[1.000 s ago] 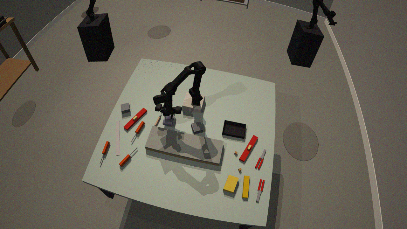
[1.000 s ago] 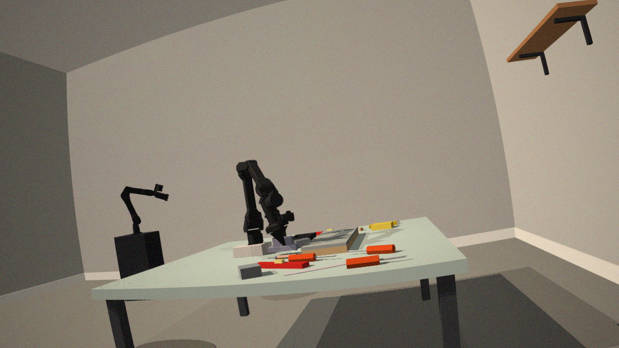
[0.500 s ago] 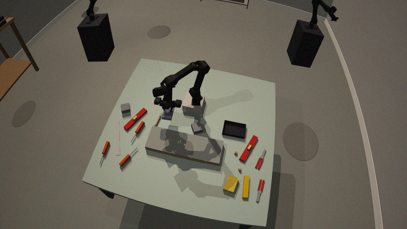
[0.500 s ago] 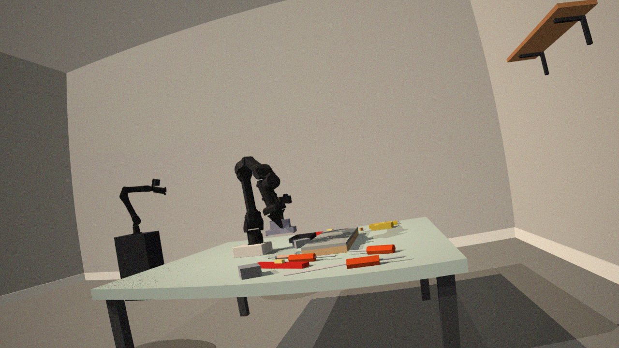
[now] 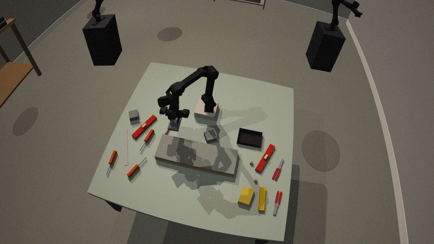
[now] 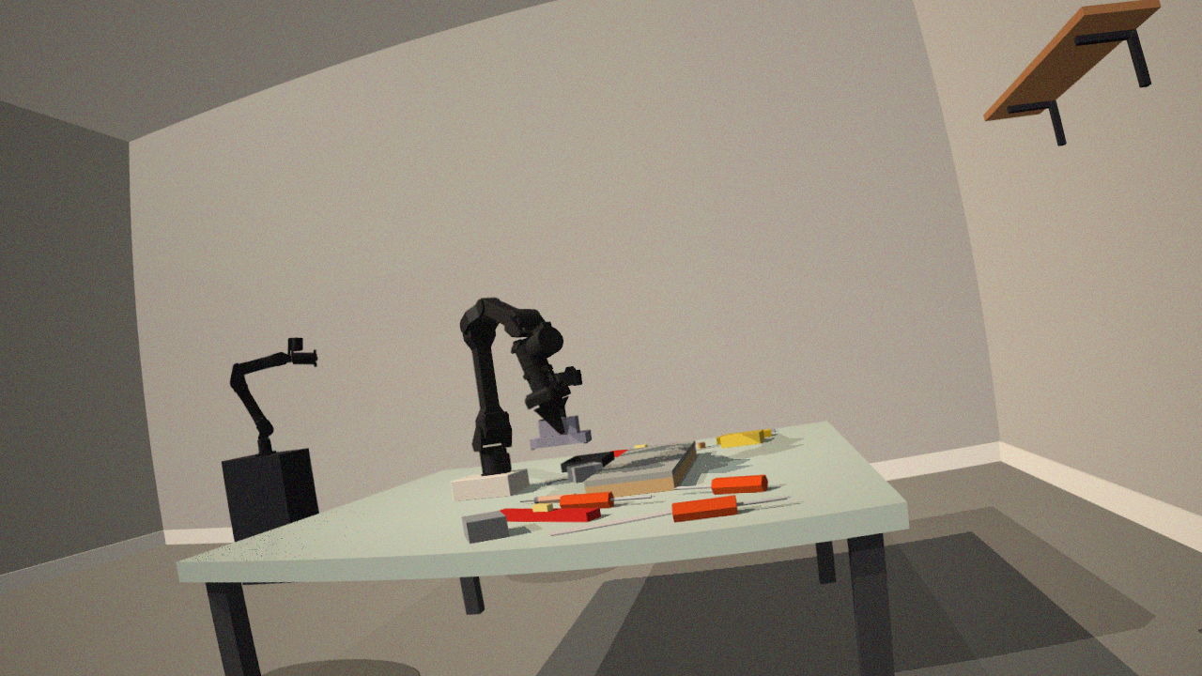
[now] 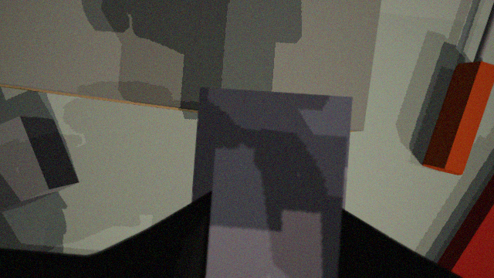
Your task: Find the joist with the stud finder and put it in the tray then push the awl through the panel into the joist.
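My gripper (image 5: 175,120) (image 6: 561,426) (image 7: 268,203) is shut on the upright part of the grey-purple stud finder (image 5: 173,125) (image 6: 561,437) (image 7: 270,116). The stud finder hangs level above the table, on the arm's side of the panel and near its left end in the top view. The grey floor panel (image 5: 165,148) (image 6: 639,474) (image 7: 328,69) lies raised with wooden sides; its joist is hidden. The awl's salmon handle (image 5: 166,130) (image 6: 547,499) shows only in part, low beside the stud finder. The black tray (image 5: 249,145) stands right of the arm in the top view and looks empty.
A grey block (image 5: 210,135) (image 7: 23,158) sits between arm base and panel; another (image 5: 133,115) is far left. A red bar (image 5: 139,130) and orange-handled tools (image 5: 148,136) (image 7: 459,120) lie left. Another red bar (image 5: 261,163), pliers and yellow blocks (image 5: 245,195) lie right.
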You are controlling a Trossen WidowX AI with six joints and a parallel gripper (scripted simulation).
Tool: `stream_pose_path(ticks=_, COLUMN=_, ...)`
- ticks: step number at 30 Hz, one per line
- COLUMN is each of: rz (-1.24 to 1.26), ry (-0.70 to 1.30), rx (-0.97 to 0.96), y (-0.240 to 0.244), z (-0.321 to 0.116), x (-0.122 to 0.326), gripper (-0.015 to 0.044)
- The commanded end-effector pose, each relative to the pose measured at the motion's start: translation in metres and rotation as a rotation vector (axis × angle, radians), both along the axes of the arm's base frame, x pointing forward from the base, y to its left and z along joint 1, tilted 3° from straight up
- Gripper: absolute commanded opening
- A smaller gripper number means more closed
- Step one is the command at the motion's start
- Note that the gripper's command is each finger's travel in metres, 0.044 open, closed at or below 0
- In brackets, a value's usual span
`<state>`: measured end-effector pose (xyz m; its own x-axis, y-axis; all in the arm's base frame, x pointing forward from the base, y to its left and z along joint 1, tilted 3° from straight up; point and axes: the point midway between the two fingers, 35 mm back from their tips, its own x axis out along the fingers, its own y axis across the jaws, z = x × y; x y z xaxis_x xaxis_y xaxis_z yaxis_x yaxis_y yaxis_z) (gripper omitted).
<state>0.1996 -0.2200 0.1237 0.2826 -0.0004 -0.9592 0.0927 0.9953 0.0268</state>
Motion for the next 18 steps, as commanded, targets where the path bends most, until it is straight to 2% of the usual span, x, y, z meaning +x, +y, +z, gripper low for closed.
stream_pose_path(ticks=1, rz=-0.012, ry=-0.001, rx=-0.005, y=-0.01, z=0.006, x=0.019, gripper=0.0)
stream_pose_path(ticks=18, rz=-0.047, ry=-0.009, rx=-0.007, y=-0.035, z=0.011, x=0.096, gripper=0.0)
